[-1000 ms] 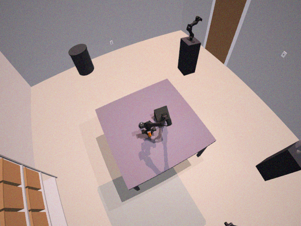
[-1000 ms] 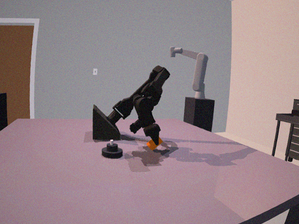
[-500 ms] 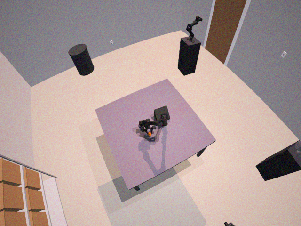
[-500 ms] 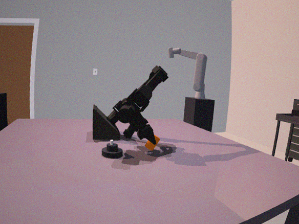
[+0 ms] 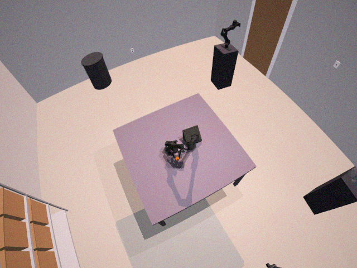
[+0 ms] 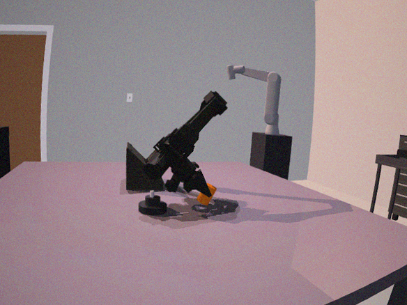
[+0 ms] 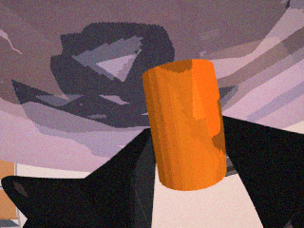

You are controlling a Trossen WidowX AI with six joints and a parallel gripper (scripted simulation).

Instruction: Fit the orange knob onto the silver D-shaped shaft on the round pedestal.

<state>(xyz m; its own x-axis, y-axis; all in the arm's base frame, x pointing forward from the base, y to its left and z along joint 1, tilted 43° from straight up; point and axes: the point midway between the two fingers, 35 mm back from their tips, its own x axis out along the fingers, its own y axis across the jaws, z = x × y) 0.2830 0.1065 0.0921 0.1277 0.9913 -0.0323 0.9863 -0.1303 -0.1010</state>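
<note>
The orange knob (image 5: 177, 158) (image 6: 202, 198) (image 7: 178, 138) is a cylinder, held tilted above the table; its hole does not show. My gripper (image 5: 177, 157) (image 6: 208, 194) (image 7: 185, 128) is shut on it, with a dark finger on each side in the wrist view. The round black pedestal (image 6: 148, 208) stands on the table, to the left of the knob in the exterior view, apart from it. Its short silver shaft (image 6: 151, 193) points up; its flat side cannot be made out. In the top view the arm hides the pedestal.
The purple table (image 5: 213, 161) (image 6: 113, 265) carries the arm's dark wedge-shaped base (image 5: 191, 134) (image 6: 136, 173), behind the pedestal in the exterior view. The folded arm (image 6: 181, 138) leans above the table, and its shadows fall around the knob.
</note>
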